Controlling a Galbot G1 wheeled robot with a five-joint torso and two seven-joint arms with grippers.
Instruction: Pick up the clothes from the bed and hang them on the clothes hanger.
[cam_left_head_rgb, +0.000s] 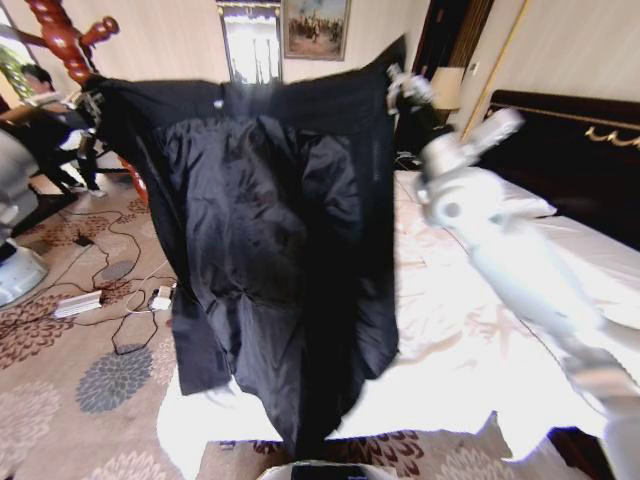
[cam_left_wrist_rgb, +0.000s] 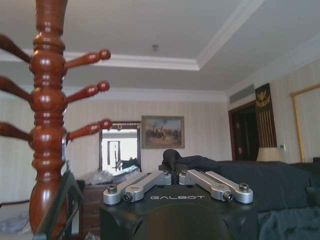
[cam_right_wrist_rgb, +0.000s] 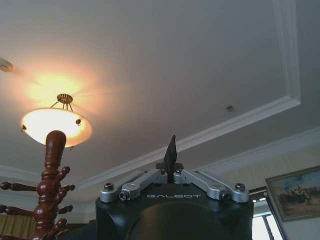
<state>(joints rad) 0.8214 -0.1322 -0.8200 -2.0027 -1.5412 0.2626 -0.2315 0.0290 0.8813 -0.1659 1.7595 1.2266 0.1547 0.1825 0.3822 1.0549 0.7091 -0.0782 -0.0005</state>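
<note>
The clothes (cam_left_head_rgb: 270, 230), a large black coat, hang spread wide in the air between my two grippers, above the foot of the bed (cam_left_head_rgb: 470, 340). My left gripper (cam_left_head_rgb: 93, 102) is shut on one top corner, right beside the reddish-brown clothes hanger (cam_left_head_rgb: 60, 40). My right gripper (cam_left_head_rgb: 400, 85) is shut on the other top corner. In the left wrist view the left gripper (cam_left_wrist_rgb: 172, 167) pinches black fabric (cam_left_wrist_rgb: 240, 180), with the clothes hanger (cam_left_wrist_rgb: 47, 115) close by. In the right wrist view the right gripper (cam_right_wrist_rgb: 171, 167) pinches a tuft of fabric (cam_right_wrist_rgb: 172, 150), and the clothes hanger (cam_right_wrist_rgb: 52, 190) stands farther off.
Cables and a power strip (cam_left_head_rgb: 78, 303) lie on the patterned carpet at the left. A white machine base (cam_left_head_rgb: 15, 250) stands at the left edge. The black headboard (cam_left_head_rgb: 570, 150) and a bedside lamp (cam_left_head_rgb: 447, 88) are at the right. A ceiling lamp (cam_right_wrist_rgb: 56, 122) hangs above.
</note>
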